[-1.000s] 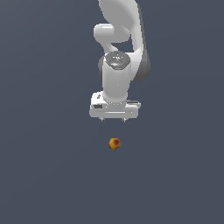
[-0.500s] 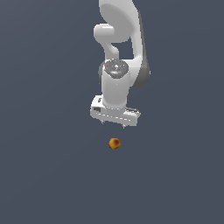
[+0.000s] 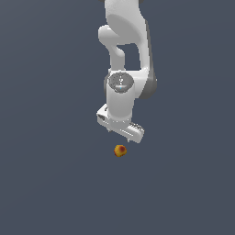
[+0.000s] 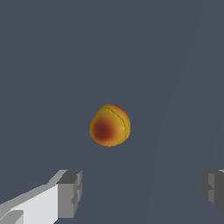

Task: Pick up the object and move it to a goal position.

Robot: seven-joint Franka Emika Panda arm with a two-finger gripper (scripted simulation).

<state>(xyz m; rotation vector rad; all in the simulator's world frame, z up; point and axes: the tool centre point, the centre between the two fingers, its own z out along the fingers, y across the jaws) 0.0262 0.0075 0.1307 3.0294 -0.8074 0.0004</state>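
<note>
exterior view: 1 white arm hangs down from the upper edge of the frame over a plain dark grey-blue floor. its wrist is turned so the gripper sits skewed, with the end toward the exterior view's left higher than the end toward the exterior view's right. the fingertips show only as small dark stubs under the white gripper body.

the fruit is a small round yellow-orange ball with red patches. it lies on the floor at about 6 o'clock from the gripper, close beneath it but apart, with a clear strip of floor between them. nothing touches it.

wrist view: the fruit sits near the centre of the frame, showing a red blotch on one side and a thin seam line curving over its top. 2 grey fingers show at the frame's lower corners, 1 at about 7 o'clock from the fruit and 1 at about 4 o'clock. they stand wide apart, so the jaws are spread and hold nothing. the gap between them is much wider than the fruit. the fruit lies ahead of the finger pads, not between them.
</note>
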